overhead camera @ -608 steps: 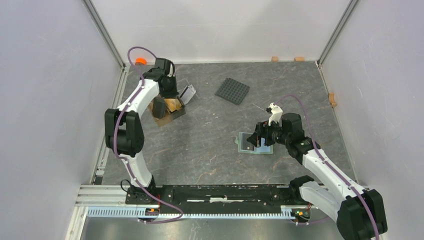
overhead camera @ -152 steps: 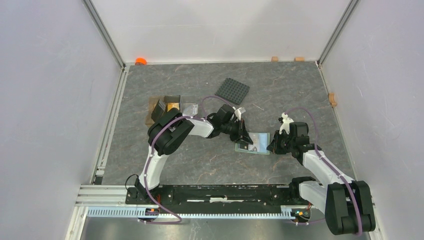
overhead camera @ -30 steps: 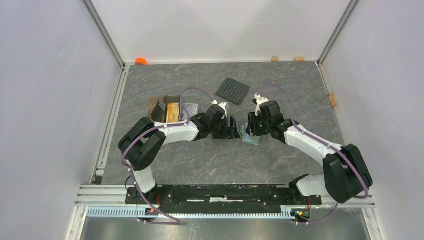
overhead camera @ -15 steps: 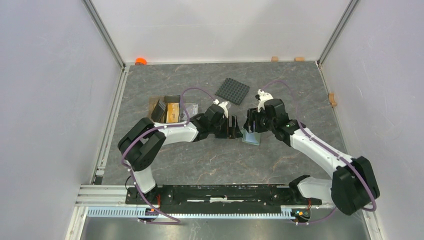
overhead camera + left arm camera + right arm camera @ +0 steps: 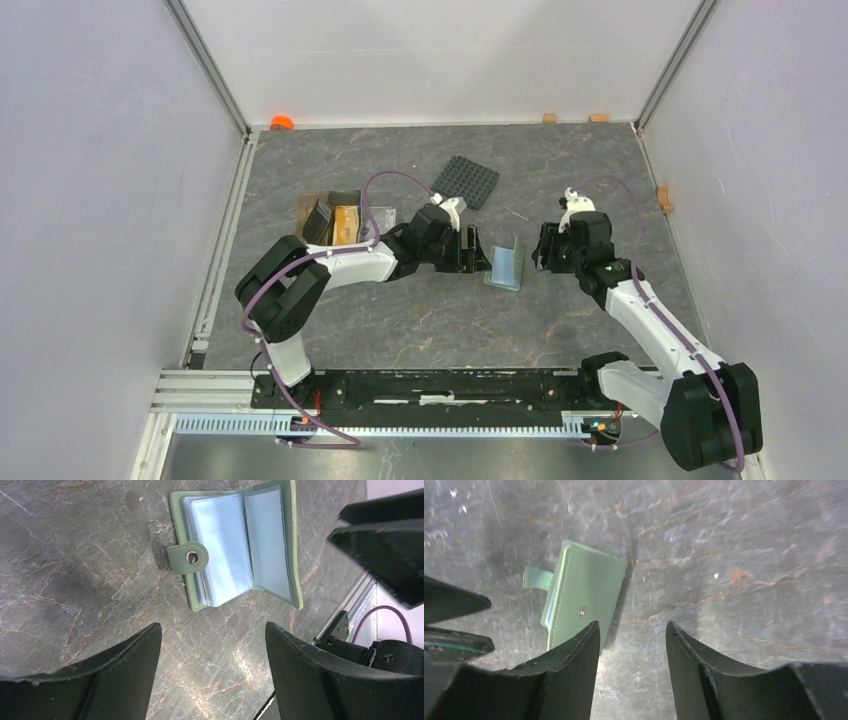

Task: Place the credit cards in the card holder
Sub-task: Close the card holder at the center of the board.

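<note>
1. The card holder (image 5: 505,266) sits half open on the table (image 5: 400,320) between the two grippers, touching neither, with one cover tilted up.
2. Its inside faces the left gripper (image 5: 212,630): light blue sleeves (image 5: 225,545) fanned between pale green edges, and a green strap (image 5: 187,558) with a metal snap sticking out on one side.
3. Its plain green back, with a small stud (image 5: 582,612) on it, faces the right gripper (image 5: 633,627).
4. The left gripper is just beside the holder's open side, with its jaws spread wide and nothing between them.
5. The right gripper is near the holder's back, a little farther off, with its jaws also apart and empty.
6. The cards (image 5: 345,214), one black and one tan-gold, sit in a brown tray (image 5: 303,208) well behind the left gripper, alongside its arm.
7. A black studded plate (image 5: 465,181) lies beyond both grippers, apart from the holder.
</note>
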`<state>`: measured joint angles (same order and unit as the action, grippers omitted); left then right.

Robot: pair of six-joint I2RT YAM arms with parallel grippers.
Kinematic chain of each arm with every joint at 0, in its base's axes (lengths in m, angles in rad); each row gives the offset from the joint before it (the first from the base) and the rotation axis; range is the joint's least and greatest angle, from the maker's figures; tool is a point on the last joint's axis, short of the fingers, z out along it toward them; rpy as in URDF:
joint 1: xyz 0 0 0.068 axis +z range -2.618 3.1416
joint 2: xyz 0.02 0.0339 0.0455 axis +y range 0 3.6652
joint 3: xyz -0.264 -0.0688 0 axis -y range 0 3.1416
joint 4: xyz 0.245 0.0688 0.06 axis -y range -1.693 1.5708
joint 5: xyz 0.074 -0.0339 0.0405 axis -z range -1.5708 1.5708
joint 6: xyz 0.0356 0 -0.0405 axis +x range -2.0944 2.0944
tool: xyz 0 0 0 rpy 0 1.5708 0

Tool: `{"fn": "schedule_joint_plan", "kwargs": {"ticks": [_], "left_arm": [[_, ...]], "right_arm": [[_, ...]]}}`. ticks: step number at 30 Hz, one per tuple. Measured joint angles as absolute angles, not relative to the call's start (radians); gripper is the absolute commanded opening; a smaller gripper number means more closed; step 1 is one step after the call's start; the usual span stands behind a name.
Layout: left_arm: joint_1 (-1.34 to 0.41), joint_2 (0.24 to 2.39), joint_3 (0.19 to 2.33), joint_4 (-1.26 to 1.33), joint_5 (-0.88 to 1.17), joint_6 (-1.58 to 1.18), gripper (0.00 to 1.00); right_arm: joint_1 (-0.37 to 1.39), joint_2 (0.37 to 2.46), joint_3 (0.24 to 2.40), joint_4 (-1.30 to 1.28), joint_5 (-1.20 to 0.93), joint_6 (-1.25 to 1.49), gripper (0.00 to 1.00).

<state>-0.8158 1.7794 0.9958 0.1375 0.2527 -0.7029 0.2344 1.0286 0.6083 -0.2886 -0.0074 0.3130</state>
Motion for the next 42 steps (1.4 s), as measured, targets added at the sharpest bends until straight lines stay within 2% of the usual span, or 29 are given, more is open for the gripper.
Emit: {"fn": "schedule_joint_plan", "kwargs": {"ticks": [9, 19, 23, 27, 30, 38, 42], "left_arm": [[-0.816, 1.79, 1.036, 0.138, 0.274, -0.702, 0.85], [-0.816, 1.891, 1.081, 0.128, 0.297, -0.701, 0.83], [-0.817, 1.946, 1.127, 0.101, 0.292, -0.689, 0.73], [-0.822, 1.985, 1.17, 0.092, 0.286, -0.662, 0.55], [-0.826, 2.001, 1.184, 0.082, 0.273, -0.649, 0.46], [-0.836, 2.04, 1.225, 0.07, 0.258, -0.619, 0.32], [-0.841, 2.04, 1.234, 0.053, 0.242, -0.608, 0.29]], "right_arm": [[0.26, 1.133, 0.517, -0.205, -0.154, 0.31, 0.57], [0.324, 1.283, 0.521, -0.093, -0.197, 0.324, 0.58], [0.332, 1.308, 0.521, -0.068, -0.211, 0.335, 0.58], [0.332, 1.32, 0.52, -0.05, -0.231, 0.345, 0.6], [0.319, 1.323, 0.514, -0.029, -0.251, 0.352, 0.62], [0.197, 1.306, 0.452, 0.036, -0.376, 0.353, 0.65], [0.144, 1.308, 0.413, 0.104, -0.464, 0.364, 0.63]]}}
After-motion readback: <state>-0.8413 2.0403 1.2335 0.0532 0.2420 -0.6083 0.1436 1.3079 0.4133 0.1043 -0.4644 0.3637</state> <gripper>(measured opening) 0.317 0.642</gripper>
